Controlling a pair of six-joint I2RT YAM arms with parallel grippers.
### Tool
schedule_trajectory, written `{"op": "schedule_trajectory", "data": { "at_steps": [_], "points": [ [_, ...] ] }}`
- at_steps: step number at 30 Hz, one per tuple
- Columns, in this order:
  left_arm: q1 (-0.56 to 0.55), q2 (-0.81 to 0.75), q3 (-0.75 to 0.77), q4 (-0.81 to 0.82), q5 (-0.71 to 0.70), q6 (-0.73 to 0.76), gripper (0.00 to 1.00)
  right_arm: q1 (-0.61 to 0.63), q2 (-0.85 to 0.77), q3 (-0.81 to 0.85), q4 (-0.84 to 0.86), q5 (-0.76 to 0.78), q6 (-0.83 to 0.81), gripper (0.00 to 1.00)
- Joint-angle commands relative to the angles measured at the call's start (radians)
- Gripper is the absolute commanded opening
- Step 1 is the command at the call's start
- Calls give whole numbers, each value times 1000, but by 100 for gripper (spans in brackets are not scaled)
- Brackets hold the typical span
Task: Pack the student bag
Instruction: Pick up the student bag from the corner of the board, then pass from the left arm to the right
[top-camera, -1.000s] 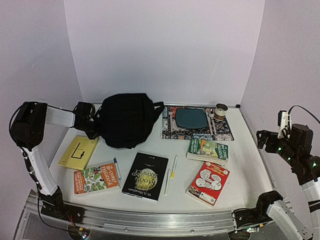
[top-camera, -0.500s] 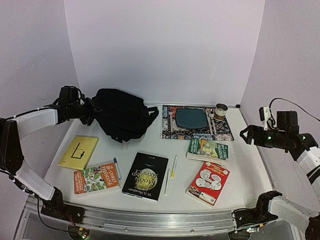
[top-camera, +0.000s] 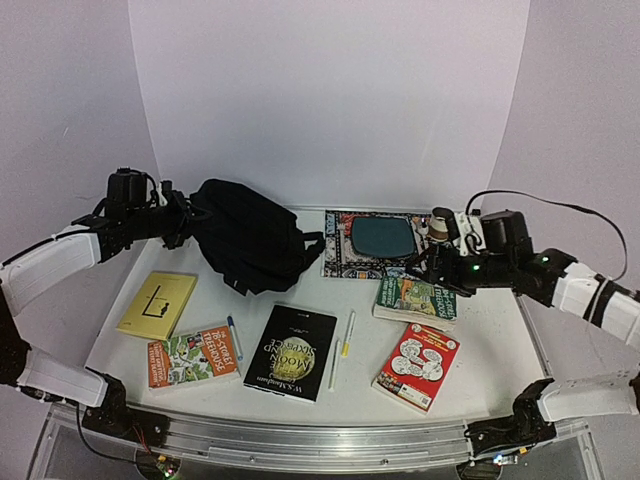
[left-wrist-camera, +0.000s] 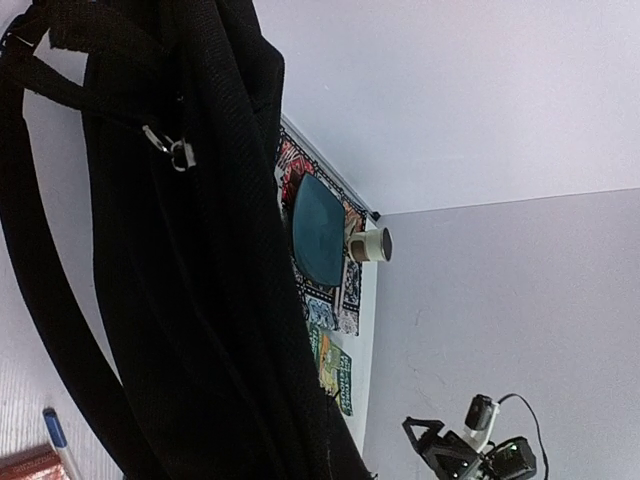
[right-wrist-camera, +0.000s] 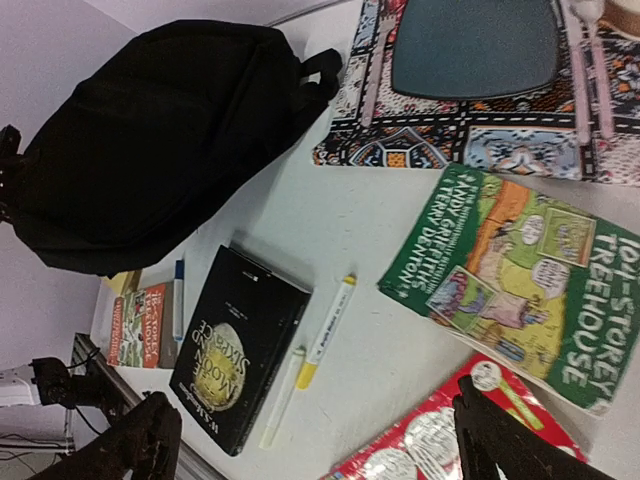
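Left pincer: clamped on the student bag, its top hoisted, base on the worktop. Right pincer: wide, empty, by the green book, right of the bag. We judge more work on the bag comes next.

We see a white table bearing a yellow book, an orange book, a black book, a green Treehouse book, a red book, a blue pen, a yellow-tipped pen, a pale pen, a patterned placemat and the lower end of the black backpack.
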Motion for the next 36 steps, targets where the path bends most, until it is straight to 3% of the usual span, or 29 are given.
{"op": "schedule_trajectory", "data": {
  "at_steps": [1, 15, 29, 33, 36],
  "points": [
    [-11, -80, -28, 166, 68, -48, 0, 53, 138, -1, 267, 42, 205, 96],
    [-32, -202, -169, 202, 84, -78, 0, 229, 651, 220, 553, 41, 397, 98],
    [-84, -259, -243, 278, 88, -156, 0, 310, 897, 408, 636, -46, 465, 97],
    [-88, -277, -256, 278, 97, -158, 0, 318, 934, 452, 647, -79, 467, 81],
    [-90, -302, -282, 278, 92, -160, 0, 321, 937, 470, 661, -100, 460, 52]
  ]
}}
